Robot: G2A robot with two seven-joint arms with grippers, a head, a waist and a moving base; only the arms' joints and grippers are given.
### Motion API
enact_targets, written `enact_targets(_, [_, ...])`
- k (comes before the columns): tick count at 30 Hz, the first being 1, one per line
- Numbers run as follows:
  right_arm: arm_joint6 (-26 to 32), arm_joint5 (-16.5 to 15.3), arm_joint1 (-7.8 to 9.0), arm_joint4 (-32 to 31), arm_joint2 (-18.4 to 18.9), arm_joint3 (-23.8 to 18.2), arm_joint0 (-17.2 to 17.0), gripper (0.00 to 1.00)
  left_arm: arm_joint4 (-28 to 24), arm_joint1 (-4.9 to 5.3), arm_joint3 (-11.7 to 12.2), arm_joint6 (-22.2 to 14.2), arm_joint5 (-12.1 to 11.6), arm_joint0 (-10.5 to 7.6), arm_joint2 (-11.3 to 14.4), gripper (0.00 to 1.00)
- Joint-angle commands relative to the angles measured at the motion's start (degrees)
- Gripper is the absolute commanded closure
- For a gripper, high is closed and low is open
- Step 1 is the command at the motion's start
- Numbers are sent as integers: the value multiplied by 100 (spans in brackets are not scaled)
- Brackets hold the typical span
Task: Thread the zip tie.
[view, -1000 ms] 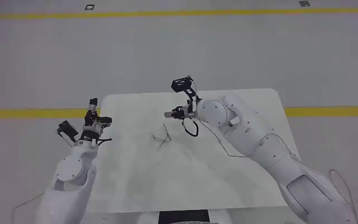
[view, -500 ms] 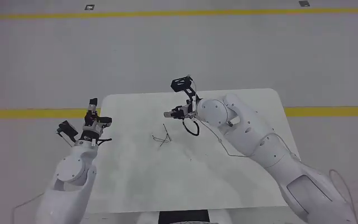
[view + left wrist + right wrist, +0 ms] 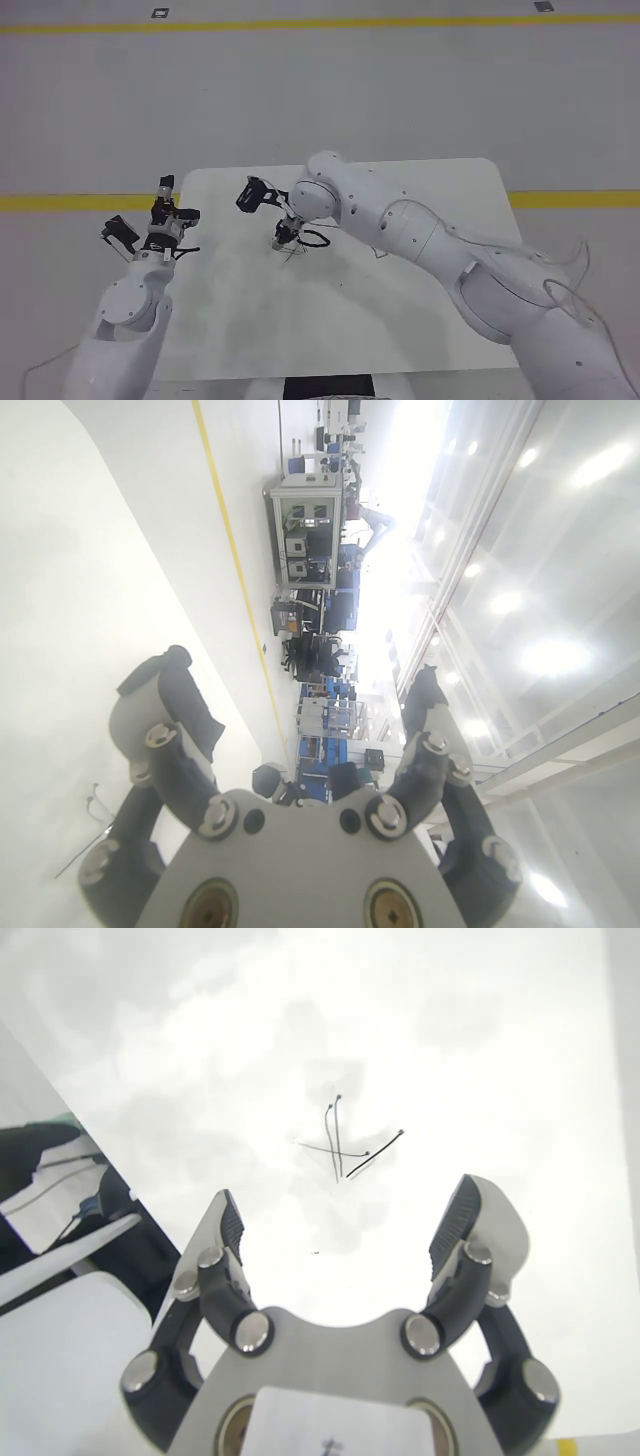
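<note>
Both arms are glossy white and made of rounded, bulbous shells: left arm (image 3: 130, 300), right arm (image 3: 430, 240). A black camera (image 3: 255, 193) sits at the right wrist beside a black cable (image 3: 318, 240). A thin wire (image 3: 50, 357) hangs from the left arm. The right gripper (image 3: 345, 1190) has a brushed silver plate (image 3: 340, 1343), black links (image 3: 220, 1288), round silver screws (image 3: 255, 1328), ribbed black pads (image 3: 452, 1218) and a white label (image 3: 340, 1423). The left gripper (image 3: 300, 665) looks much the same, with two brass fittings (image 3: 210, 905).

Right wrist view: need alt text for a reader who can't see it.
The open right gripper hovers over a white table, holding nothing. A few thin zip ties lie loosely crossed on the table just ahead of it.
</note>
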Motion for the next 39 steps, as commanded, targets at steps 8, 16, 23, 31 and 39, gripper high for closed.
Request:
enact_targets(8, [-18,22,16,-7,9,-47,-2,0,0,0,0,0,0,0,0,0])
enact_targets(16, [31,-338,-49,-95,-47,-10,-39,0,0,0,0,0,0,0,0,0])
enact_targets(23, [33,-553,-658,-32,-448,670,57,0,0,0,0,0,0,0,0,0])
enact_targets(31, [119,-553,-1367,50,-448,1758,-100,0,0,0,0,0,0,0,0,0])
enact_targets(39, [-297,-553,-1754,394,-448,2730,-214,0,0,0,0,0,0,0,0,0])
